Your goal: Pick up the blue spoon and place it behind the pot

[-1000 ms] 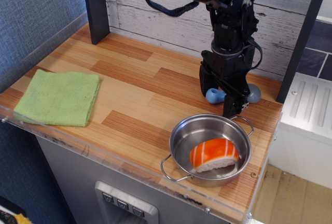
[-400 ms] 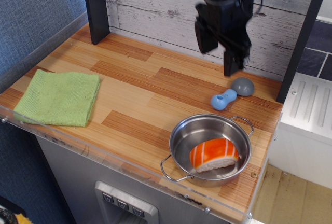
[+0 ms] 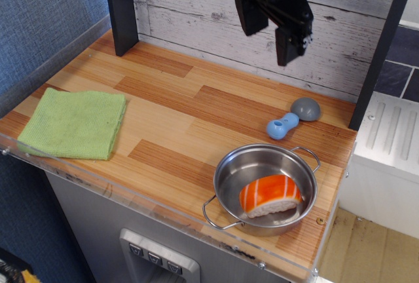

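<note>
The blue spoon lies flat on the wooden counter just behind the pot, light-blue handle toward the left front, grey bowl face down at the right. The shiny steel pot stands at the front right and holds an orange-and-white sushi piece. My gripper is open and empty, raised high above the counter in front of the back wall, well above and slightly left of the spoon.
A folded green cloth lies at the front left. A dark post stands at the back left and another at the right edge. A white plank wall backs the counter.
My gripper was down around the spoon a second ago; it has let go and risen up and slightly left. The spoon stays on the counter behind the pot.
</note>
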You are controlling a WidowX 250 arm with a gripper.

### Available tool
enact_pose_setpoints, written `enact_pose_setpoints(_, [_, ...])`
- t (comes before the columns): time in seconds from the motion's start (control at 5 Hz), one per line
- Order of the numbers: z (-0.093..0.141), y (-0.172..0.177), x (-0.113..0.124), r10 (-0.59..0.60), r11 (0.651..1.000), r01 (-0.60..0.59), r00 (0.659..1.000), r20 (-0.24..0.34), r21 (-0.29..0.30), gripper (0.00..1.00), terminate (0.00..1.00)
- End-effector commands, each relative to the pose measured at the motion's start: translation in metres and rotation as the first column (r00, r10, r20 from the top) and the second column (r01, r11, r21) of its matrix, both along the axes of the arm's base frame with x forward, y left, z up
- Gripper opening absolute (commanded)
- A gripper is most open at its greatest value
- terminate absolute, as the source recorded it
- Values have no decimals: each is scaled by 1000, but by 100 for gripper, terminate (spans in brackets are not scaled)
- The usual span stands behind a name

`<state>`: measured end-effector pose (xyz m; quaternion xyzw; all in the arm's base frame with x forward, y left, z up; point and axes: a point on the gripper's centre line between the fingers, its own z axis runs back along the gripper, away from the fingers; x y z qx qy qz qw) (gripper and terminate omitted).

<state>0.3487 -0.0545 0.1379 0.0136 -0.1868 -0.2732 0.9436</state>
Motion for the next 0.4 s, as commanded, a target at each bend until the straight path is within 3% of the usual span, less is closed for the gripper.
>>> enact_pose_setpoints(0.0, [15,5,-15,-2,1000,3,999,45,-4,100,0])
enact_pose_setpoints(0.2, [15,5,-15,-2,1000,3,999,45,-4,100,100])
